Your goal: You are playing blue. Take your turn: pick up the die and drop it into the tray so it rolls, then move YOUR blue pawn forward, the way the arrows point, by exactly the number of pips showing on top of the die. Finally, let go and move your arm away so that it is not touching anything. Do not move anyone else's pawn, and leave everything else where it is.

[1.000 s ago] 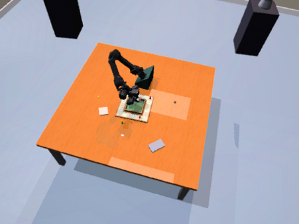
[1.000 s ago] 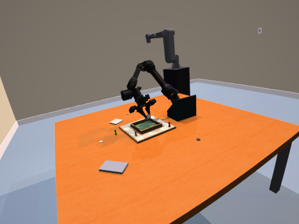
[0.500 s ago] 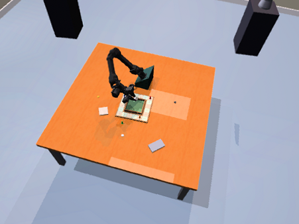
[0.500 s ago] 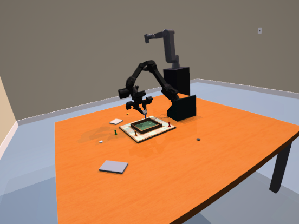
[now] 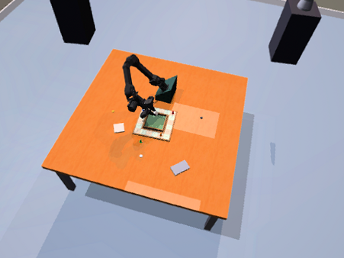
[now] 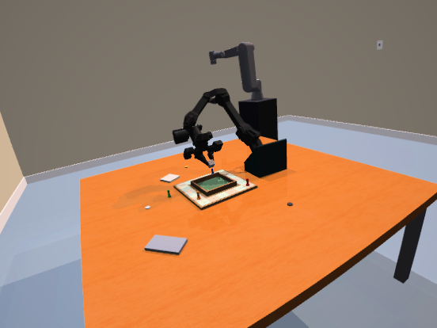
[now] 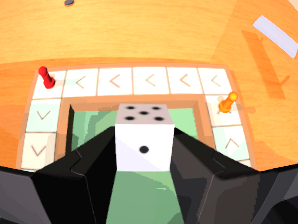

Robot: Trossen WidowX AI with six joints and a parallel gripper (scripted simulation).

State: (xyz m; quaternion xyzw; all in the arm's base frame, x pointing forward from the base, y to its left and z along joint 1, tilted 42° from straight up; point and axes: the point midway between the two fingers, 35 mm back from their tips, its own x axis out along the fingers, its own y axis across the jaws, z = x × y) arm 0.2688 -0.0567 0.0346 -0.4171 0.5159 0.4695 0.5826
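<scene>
— Green-floored tray (image 5: 163, 128) (image 6: 214, 191) (image 7: 201, 115): contents?
— Bare floor where visible. White die (image 6: 211, 162) (image 7: 144, 145) is clamped between the fingers, above the tray.
— Blue pawn (image 6: 212, 171)?
— Upright, beyond the tray in the exterior view.

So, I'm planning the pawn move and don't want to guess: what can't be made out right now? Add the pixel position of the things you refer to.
- Blue pawn's square (image 6: 212, 171): tiny in the exterior view, cut off by the lower edge in the wrist view.
- Die's (image 6: 211, 162) (image 7: 144, 137) underside and far sides: turned away in the wrist view.
- Board's (image 7: 150, 81) near side: hidden by the fingers and frame edge in the wrist view.
</scene>
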